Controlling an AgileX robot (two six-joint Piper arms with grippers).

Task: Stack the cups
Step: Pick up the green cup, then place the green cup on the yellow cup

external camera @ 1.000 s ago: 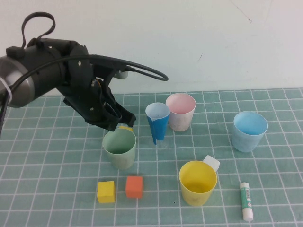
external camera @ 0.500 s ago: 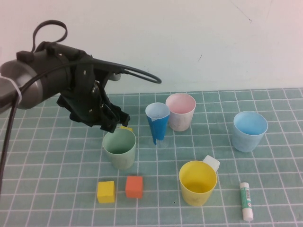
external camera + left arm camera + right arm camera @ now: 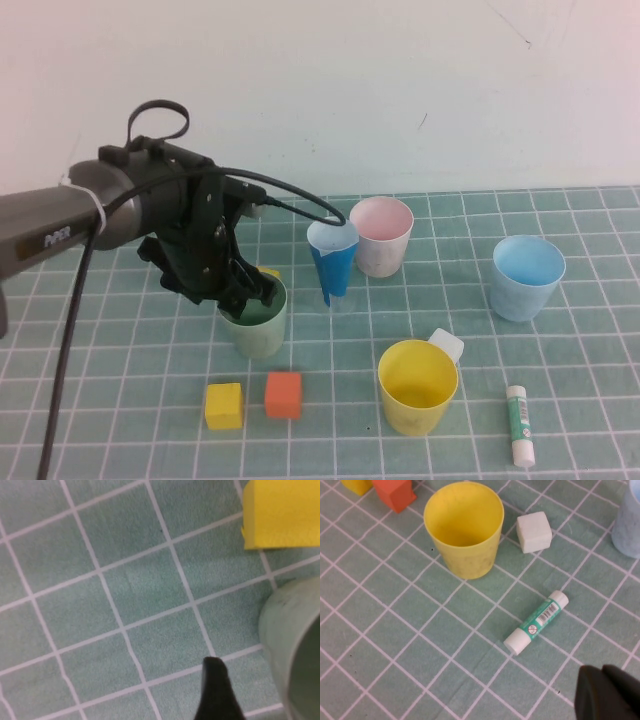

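Cups are what I have to stack, and five of them stand apart on my green tiled worktop (image 3: 120, 340). My pale green plastic tumbler (image 3: 255, 322) stands upright at the left, near the middle row. My left claw (image 3: 250, 292) is down at its rim on the left side; its fingers are spread. In my left wrist view one dark fingertip (image 3: 216, 690) is over the tiles just beside the cup wall.

Behind this cup is a small yellow block (image 3: 280, 512). In front of it lie a yellow cube (image 3: 224, 405) and an orange cube (image 3: 284, 394), side by side. To the right stand a narrow dark-blue cone cup (image 3: 333, 260) and, just beside it, my pale pink plastic tumbler (image 3: 381, 236). My bright yellow plastic tumbler (image 3: 417, 386) is nearer to me, with a white cube (image 3: 448, 345) just behind it and a glue stick (image 3: 520, 425) lying on its right. My light blue plastic tumbler (image 3: 527, 277) is far right.

My right claw (image 3: 607, 692) hangs above the tiles near the glue stick; its state I cannot tell.
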